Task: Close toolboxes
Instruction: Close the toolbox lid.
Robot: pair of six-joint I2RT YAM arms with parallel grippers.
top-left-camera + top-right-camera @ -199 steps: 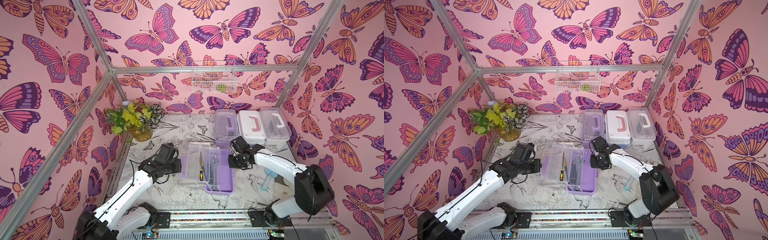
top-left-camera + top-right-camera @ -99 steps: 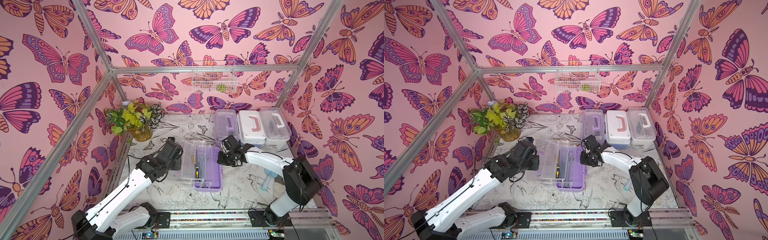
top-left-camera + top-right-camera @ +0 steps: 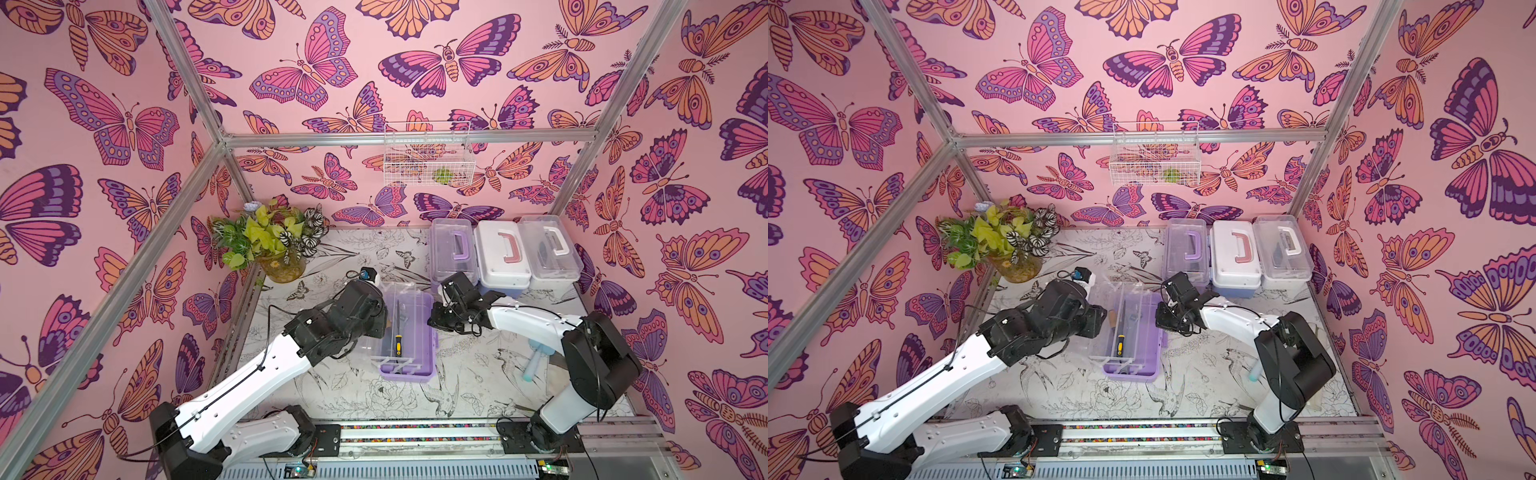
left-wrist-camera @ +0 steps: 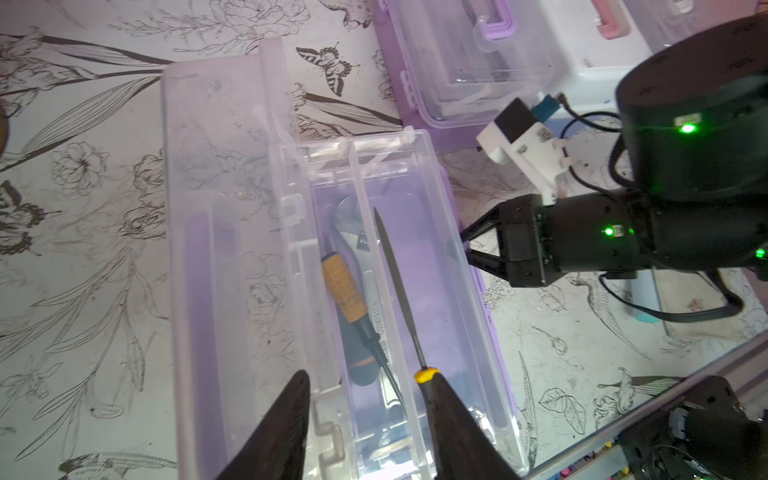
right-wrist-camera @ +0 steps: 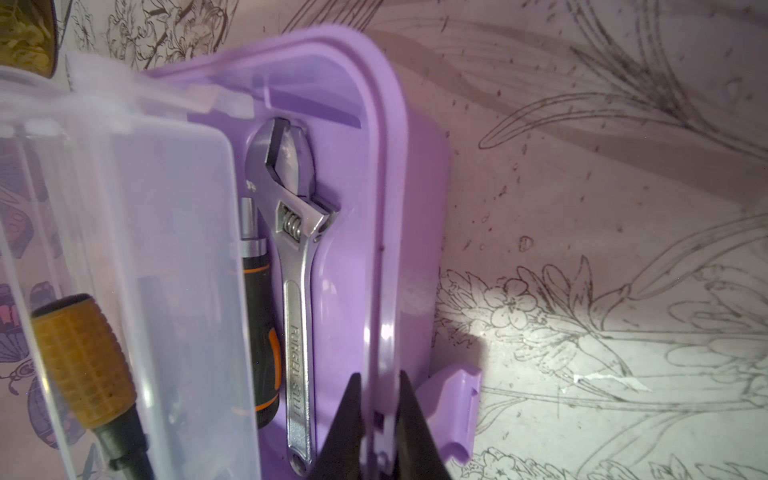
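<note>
Setting: robot test cell, lab-built. You work inside an aluminium frame (image 3: 316, 139) lined with butterfly-print wall panels (image 3: 316, 70). Below the wire basket (image 3: 428, 166): a printed tabletop (image 3: 365, 399). Farthest from the basket: a mounting rail (image 3: 415, 434) carrying the left arm (image 3: 249, 374) and right arm (image 3: 532, 322).

Top views bright and even; wrist views dimmer, with glare on the toolbox (image 5: 341, 291) rim.

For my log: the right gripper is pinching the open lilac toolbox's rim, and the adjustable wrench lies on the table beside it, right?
No: the adjustable wrench lies inside the open lilac toolbox, as the right wrist view shows. The right gripper does pinch its rim.
</note>
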